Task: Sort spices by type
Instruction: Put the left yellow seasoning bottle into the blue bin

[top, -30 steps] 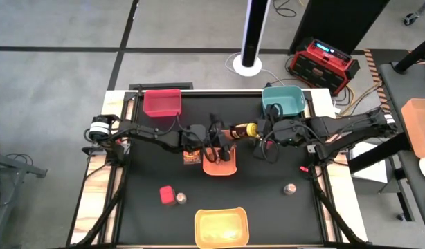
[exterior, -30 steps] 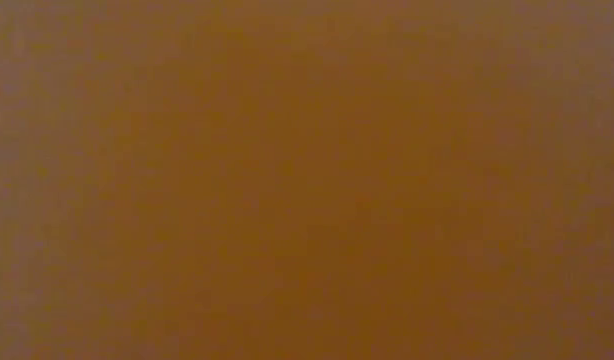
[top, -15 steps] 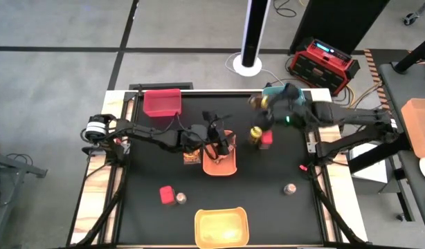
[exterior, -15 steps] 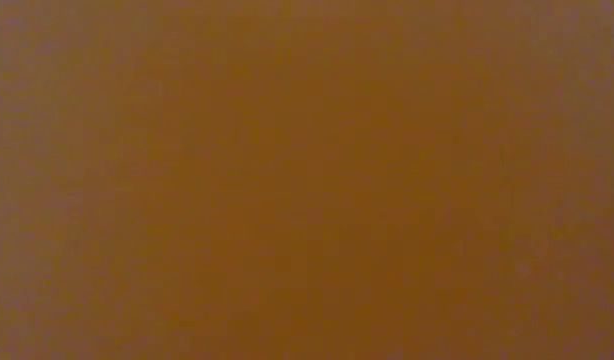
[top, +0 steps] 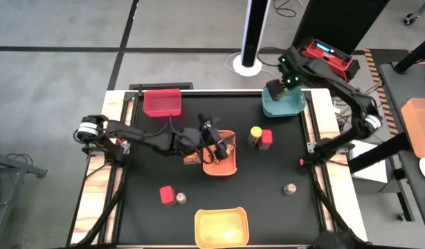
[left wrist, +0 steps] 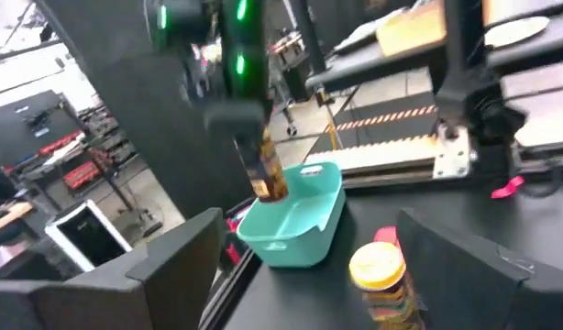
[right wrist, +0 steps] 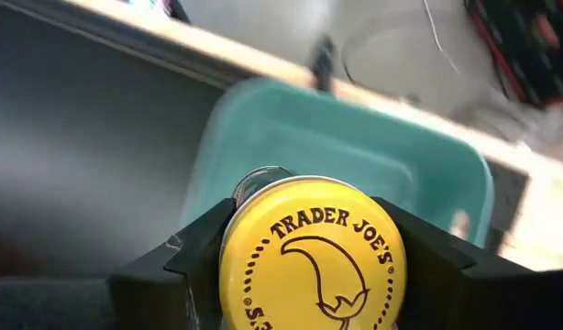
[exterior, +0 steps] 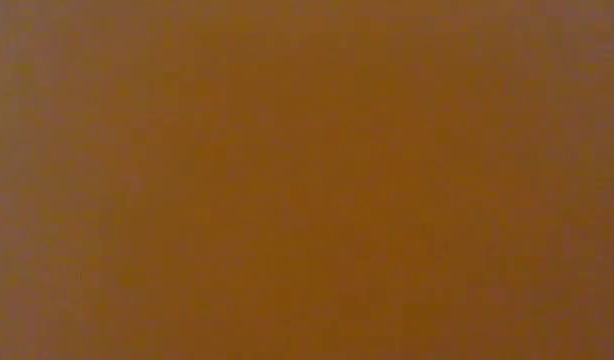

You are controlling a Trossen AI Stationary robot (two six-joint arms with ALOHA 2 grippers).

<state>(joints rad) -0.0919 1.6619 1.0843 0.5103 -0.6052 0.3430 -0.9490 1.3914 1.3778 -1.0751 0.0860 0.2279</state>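
Above the teal bin (top: 282,105) at the table's far right corner, the right gripper (top: 277,88) is hanging with a yellow-lidded jar (right wrist: 311,258) clamped between its fingers, lid toward its own wrist camera. Half a second ago this arm was lower and nearer the table's middle; a second ago it was reaching down beside the orange bin (top: 220,163). The left wrist view is showing that jar (left wrist: 267,171) dangling just over the bin's rim, not yet inside.

Left behind near the table's middle, a second yellow-lidded jar (top: 255,134) is standing upright, touching a red cube box (top: 267,138); both are sitting where they were half a second ago. The left gripper (top: 214,135) is hovering at the orange bin's far rim, its fingers spread apart and holding nothing, and it has barely shifted over the second. A flat printed packet (top: 192,158) is lying just beside that bin. Toward the near edge, another red cube box (top: 167,195) is sitting against a silver-lidded jar (top: 180,198), with the other silver-lidded jar (top: 290,189) well apart on the right; all are unmoved. The red bin (top: 162,102) and yellow bin (top: 220,226) are keeping their places. The low view is showing only a flat orange-brown field.
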